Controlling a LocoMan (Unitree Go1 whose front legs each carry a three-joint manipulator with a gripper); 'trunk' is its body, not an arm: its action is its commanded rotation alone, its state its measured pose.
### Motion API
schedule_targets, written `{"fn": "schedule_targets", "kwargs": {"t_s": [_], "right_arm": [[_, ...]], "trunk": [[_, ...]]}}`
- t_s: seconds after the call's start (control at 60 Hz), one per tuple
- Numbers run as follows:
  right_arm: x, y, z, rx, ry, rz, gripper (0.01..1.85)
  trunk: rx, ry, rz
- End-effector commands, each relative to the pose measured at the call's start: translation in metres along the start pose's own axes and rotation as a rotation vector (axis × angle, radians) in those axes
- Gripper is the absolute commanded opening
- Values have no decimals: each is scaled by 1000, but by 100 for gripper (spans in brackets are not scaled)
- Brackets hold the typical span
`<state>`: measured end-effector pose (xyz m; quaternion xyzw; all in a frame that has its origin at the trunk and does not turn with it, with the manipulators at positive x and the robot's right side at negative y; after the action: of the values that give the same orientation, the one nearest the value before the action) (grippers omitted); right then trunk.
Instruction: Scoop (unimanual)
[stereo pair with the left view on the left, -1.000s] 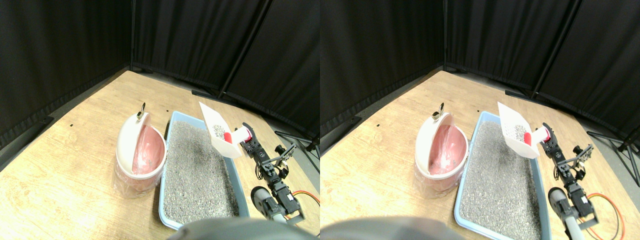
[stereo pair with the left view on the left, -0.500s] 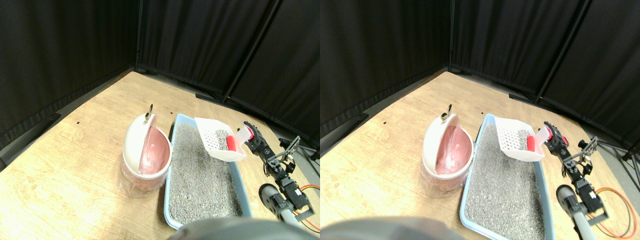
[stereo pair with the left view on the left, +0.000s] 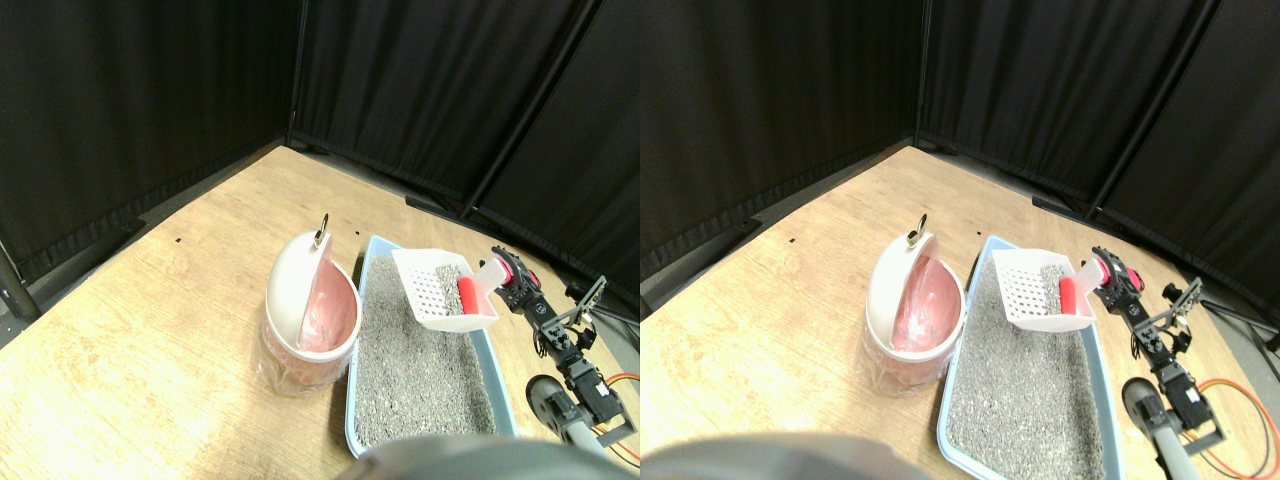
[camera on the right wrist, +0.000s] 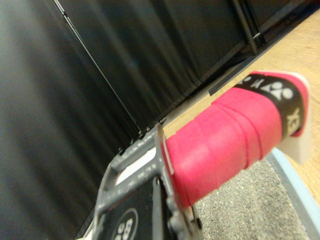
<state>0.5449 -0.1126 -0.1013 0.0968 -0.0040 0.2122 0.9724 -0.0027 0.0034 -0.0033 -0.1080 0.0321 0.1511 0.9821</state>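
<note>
Where the scoop hides things: its white basket (stereo pair with the left view on the left: 440, 290) covers part of the far litter (stereo pair with the left view on the left: 415, 360); whether it holds anything is unclear.
Handle: red wrap (camera on the right wrist: 225, 140), end cut off behind the jaw.
Gripper (stereo pair with the left view on the left: 512, 280): clamped on the handle, raised above the blue tray (stereo pair with the left view on the left: 495, 375).
Bin (stereo pair with the left view on the left: 305, 315): just left of the tray, lid tilted open.
</note>
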Motion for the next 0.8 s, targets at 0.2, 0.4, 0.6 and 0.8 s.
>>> {"fn": "schedule_targets", "kwargs": {"t_s": [0.2, 0.4, 0.6, 0.8], "right_arm": [[6, 13, 11, -34, -70, 39, 5], [12, 18, 10, -92, -49, 68, 5], [18, 22, 9, -70, -19, 75, 5], [26, 25, 8, -90, -14, 102, 5]], "trunk": [[5, 0, 46], [1, 1, 61], [-7, -2, 87], [-14, -7, 106]]}}
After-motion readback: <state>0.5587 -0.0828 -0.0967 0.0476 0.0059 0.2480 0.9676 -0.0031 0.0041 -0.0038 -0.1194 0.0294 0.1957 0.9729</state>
